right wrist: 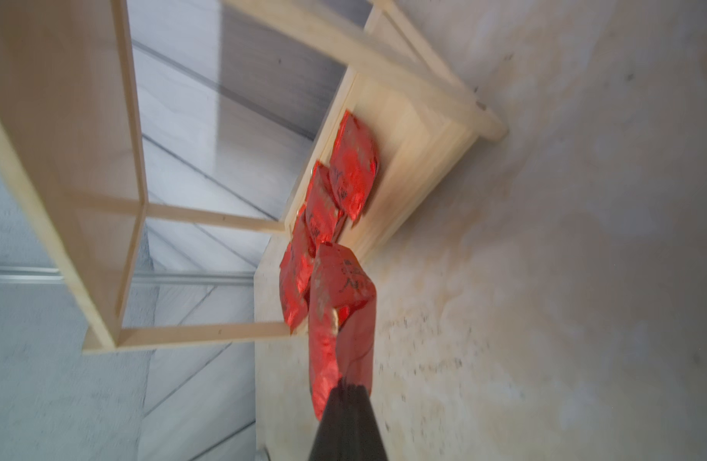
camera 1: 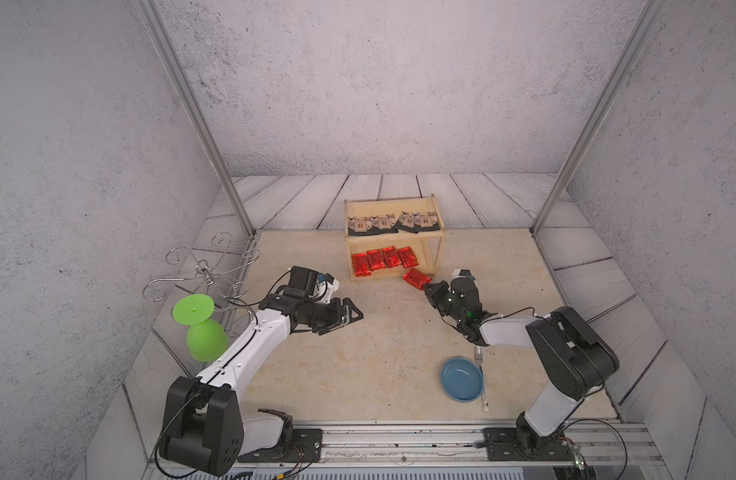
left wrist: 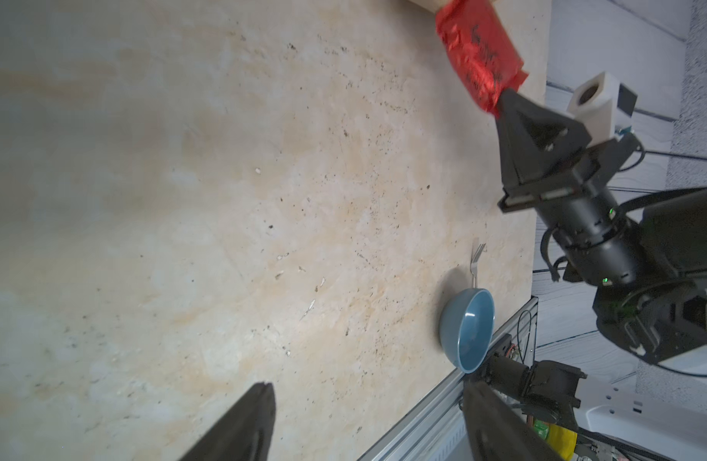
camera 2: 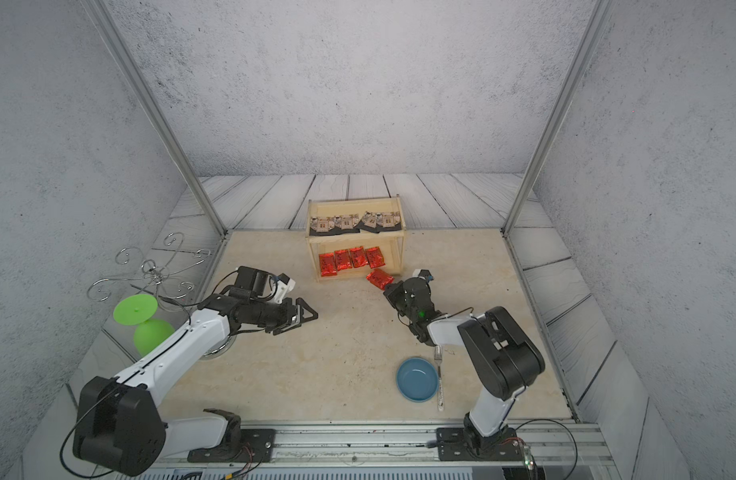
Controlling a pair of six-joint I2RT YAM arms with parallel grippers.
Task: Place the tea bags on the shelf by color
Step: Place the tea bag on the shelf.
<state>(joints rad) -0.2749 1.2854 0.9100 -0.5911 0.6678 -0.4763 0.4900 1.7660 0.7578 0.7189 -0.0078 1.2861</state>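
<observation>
On the shelf, four black bags sit above four red bags — right gripper pinches the last red bag; left gripper spread, empty.

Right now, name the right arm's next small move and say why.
Probably ease the right gripper forward to carry its pinched red tea bag over the lower tier of the shelf, into the bare end beside the four red bags lying there. The bag is only at the front edge.

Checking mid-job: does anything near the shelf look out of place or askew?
Only the fifth red tea bag: it is off the shelf, pinched at one end by the shut right gripper, before the lower tier. Shelved red packets overlap slightly.
</observation>
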